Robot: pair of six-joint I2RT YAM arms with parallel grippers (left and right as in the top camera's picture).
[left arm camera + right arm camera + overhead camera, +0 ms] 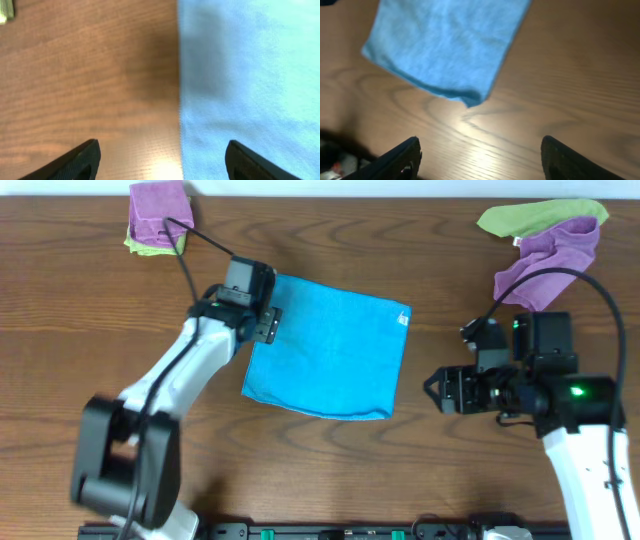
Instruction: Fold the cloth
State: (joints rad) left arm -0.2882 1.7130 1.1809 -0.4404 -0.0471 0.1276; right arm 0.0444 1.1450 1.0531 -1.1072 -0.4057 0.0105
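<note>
The sky-blue cloth (327, 347) lies flat on the wooden table, its small white tag (402, 318) at the far right corner. My left gripper (268, 326) is open and hovers over the cloth's left edge; in the left wrist view that edge (181, 100) runs between the open fingers (162, 160). My right gripper (436, 391) is open and empty, to the right of the cloth's near right corner. In the right wrist view that corner (470, 100) lies ahead of the open fingers (480, 157), over bare wood.
A purple cloth on a lime-green one (158, 215) sits at the far left. A lime-green cloth (535, 216) and a purple cloth (552, 255) lie at the far right, behind my right arm. A black rail (330, 530) runs along the table's near edge.
</note>
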